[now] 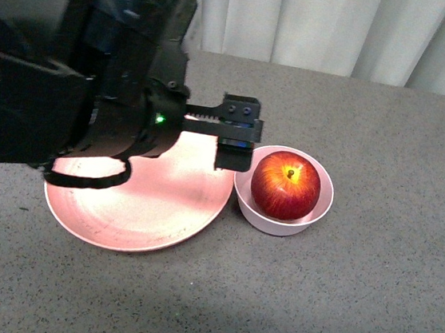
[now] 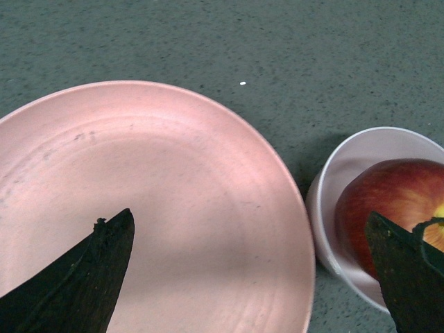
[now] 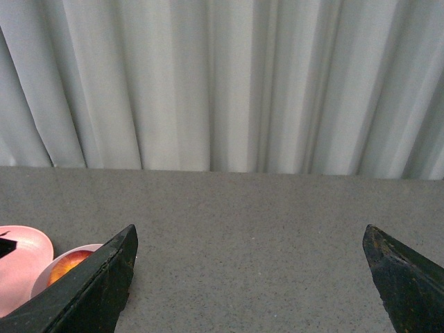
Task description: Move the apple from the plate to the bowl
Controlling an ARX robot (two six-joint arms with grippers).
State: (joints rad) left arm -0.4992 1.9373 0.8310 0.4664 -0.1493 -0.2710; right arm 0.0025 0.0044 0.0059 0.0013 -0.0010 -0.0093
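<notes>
The dark-red apple (image 1: 286,186) sits inside the small pale pink bowl (image 1: 319,212), stem up. The wide salmon-pink plate (image 1: 137,213) lies just left of the bowl and has nothing on it. My left gripper (image 1: 233,148) is open and empty, hovering over the plate's right edge, close beside the bowl. In the left wrist view the left gripper (image 2: 250,214) hangs over the plate (image 2: 159,187), with the bowl (image 2: 340,173) and apple (image 2: 395,194) by one finger. My right gripper (image 3: 250,227) is open and empty over bare table, away from the apple (image 3: 69,264).
The grey speckled table (image 1: 368,296) spreads around the plate and bowl. A pale pleated curtain (image 1: 319,25) hangs along the table's far edge. The left arm's dark body (image 1: 64,76) fills the upper left of the front view and hides the plate's back part.
</notes>
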